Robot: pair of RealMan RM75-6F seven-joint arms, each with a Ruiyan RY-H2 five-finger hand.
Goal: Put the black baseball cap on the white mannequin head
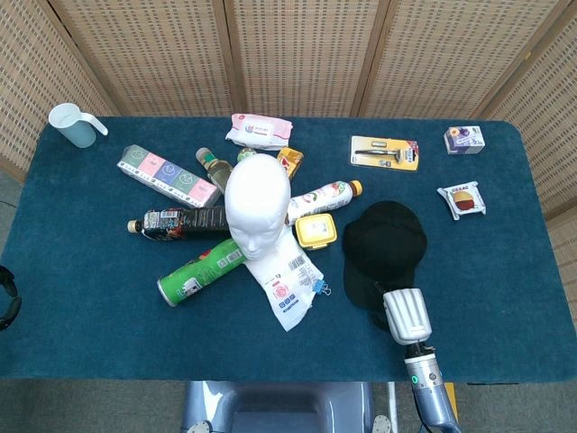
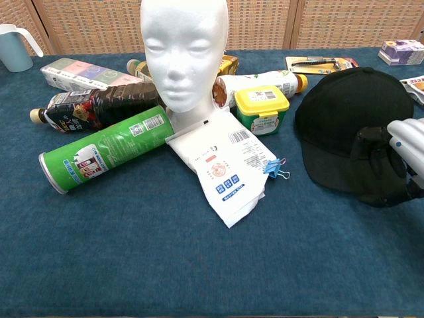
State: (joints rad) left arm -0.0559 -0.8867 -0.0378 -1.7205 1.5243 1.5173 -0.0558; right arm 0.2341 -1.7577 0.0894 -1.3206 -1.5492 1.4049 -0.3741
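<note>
The white mannequin head stands upright mid-table, ringed by clutter; the chest view shows its face. The black baseball cap lies flat on the blue cloth to its right, brim toward the near edge. My right hand reaches in from the near edge at the brim. In the chest view its dark fingers lie spread over the right part of the brim of the cap, which stays on the table. Only a dark sliver of my left hand shows at the far left edge.
A green can, a dark bottle, a yellow tub and a white packet with a blue clip crowd the mannequin's base. A razor card, a small box and a wrapped snack packet lie behind the cap.
</note>
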